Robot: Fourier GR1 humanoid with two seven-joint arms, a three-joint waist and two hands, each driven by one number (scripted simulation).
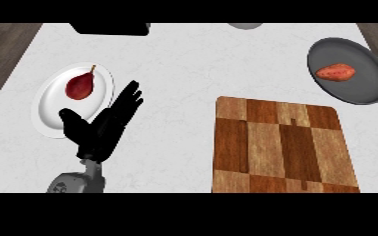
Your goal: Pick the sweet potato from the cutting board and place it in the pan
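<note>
Head view: pale marbled surface [184,70], wooden cutting board [284,147] at five o'clock, bare. The sweet potato [336,72] already lies in the dark pan [325,55] at three o'clock. Judged stiff, light, rough-skinned; best taken across its middle. Left hand [103,125] at eight o'clock rests with fingers spread, beside a white plate [52,110] bearing a red pear [81,86]. Right hand unseen.

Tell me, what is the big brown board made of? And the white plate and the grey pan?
The cutting board looks like wood: brown blocks with grain lines, matte. The plate under the red pear is smooth and white, probably ceramic, though plastic would look alike. The pan holding the sweet potato is dull dark grey, likely metal.
</note>
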